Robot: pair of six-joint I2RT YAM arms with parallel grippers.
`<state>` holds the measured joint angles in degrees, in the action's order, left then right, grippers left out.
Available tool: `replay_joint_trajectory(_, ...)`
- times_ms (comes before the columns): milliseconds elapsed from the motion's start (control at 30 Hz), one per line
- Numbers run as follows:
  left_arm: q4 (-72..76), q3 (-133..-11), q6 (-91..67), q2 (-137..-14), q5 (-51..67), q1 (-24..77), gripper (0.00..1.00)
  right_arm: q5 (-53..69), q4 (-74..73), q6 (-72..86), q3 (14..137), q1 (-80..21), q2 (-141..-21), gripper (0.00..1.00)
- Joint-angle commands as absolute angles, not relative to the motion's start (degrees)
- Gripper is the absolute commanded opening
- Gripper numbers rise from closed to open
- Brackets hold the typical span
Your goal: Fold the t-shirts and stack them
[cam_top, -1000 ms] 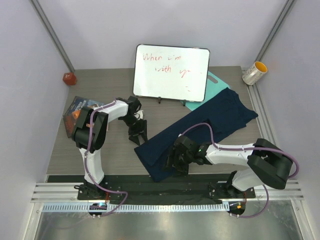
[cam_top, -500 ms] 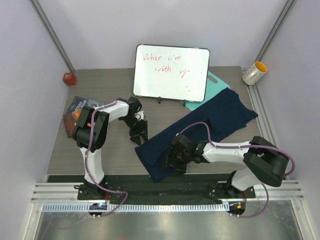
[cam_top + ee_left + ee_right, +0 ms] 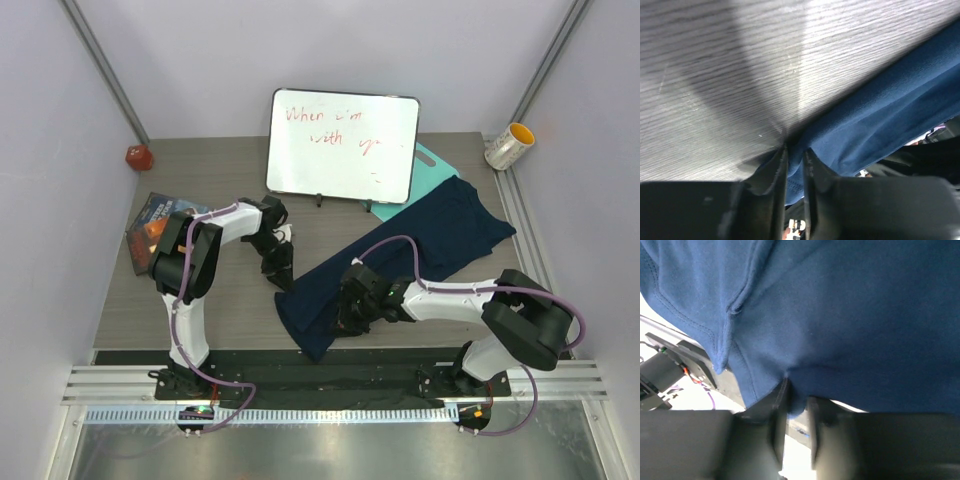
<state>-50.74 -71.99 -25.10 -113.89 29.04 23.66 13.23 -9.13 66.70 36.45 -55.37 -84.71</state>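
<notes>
One dark navy t-shirt [image 3: 420,245] lies as a long diagonal strip from the table's near centre toward the far right. My left gripper [image 3: 283,278] sits at the shirt's left edge, shut on a fold of the fabric [image 3: 880,115], which shows pinched between its fingers at the gripper [image 3: 795,152]. My right gripper [image 3: 345,315] is on the shirt's near end. It is shut on a bunch of blue cloth [image 3: 850,315] that rises between its fingers at the gripper [image 3: 797,397].
A whiteboard [image 3: 343,146] with red writing stands at the back centre, with a teal board [image 3: 432,165] behind the shirt's far end. A yellow-rimmed cup [image 3: 509,146] lies at the far right, a red object [image 3: 138,157] at the far left, and a printed box [image 3: 155,225] near the left arm.
Both grippers have closed onto the shirt's fabric. The left gripper shifted slightly toward the shirt's edge, and the shirt's near end has drawn in a little.
</notes>
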Motion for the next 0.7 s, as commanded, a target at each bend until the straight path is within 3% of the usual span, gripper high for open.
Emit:
replay_joint_trajectory(0, -49.92, -72.77, -24.78, -114.43, 28.74, 23.91, 0.13, 10.55, -8.96, 66.27, 38.5, -55.2, -83.67, 0.19)
replay_joint_trajectory(167, -50.01, -72.95, -24.7, -114.43, 29.35, 23.91, 0.0, 9.93, -10.02, 66.62, 38.5, -55.11, -82.36, 0.02)
replay_joint_trajectory(667, -53.26, -81.55, -25.31, -115.04, 32.35, 25.84, 0.0, 6.95, -11.16, 72.25, 33.4, -53.79, -73.3, 0.01)
